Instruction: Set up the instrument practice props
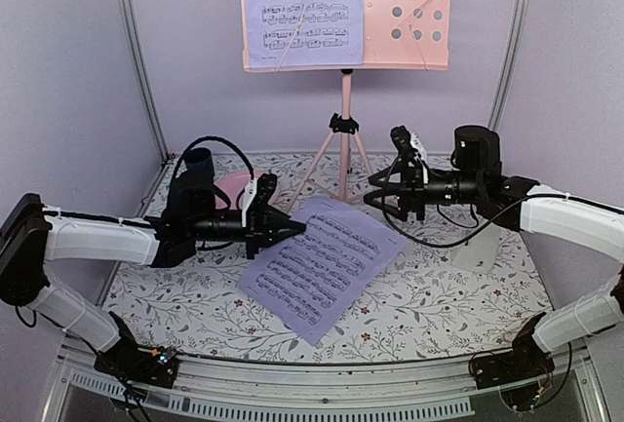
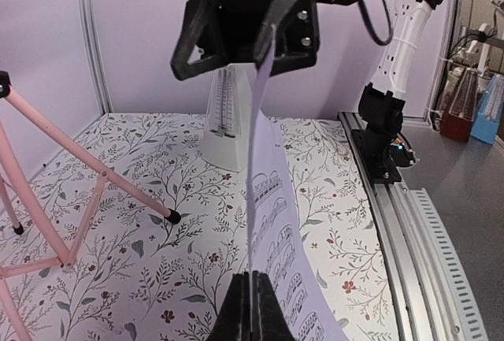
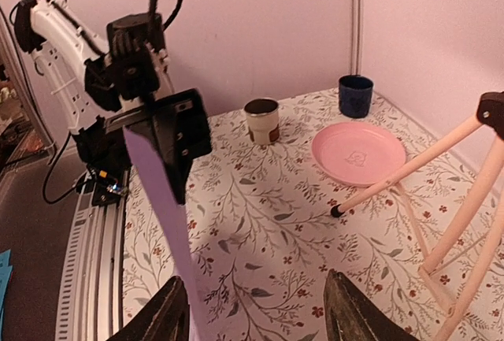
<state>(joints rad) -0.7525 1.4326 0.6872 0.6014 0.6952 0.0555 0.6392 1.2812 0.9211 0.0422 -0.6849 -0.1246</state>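
Note:
The pink music stand (image 1: 409,13) rises at the back on its tripod (image 1: 343,149). One sheet music page (image 1: 302,8) rests on the left half of its desk. A second page (image 1: 317,266) hangs over the mat, and my left gripper (image 1: 295,228) is shut on its left edge. The left wrist view has those jaws (image 2: 252,309) pinched on the page (image 2: 272,207), which runs up edge-on toward the right gripper (image 2: 252,26). My right gripper (image 1: 375,198) is open at the page's far corner. Its fingers (image 3: 169,317) stand wide, the page (image 3: 161,199) beside the left one. The white metronome (image 2: 224,120) stands behind.
A round pink plate (image 3: 358,152), a dark blue cup (image 3: 356,95) and a cream cup (image 3: 262,120) sit at the back left of the floral mat. The stand's pink legs (image 3: 425,168) spread across the middle. A metal rail (image 2: 409,223) runs along the near edge.

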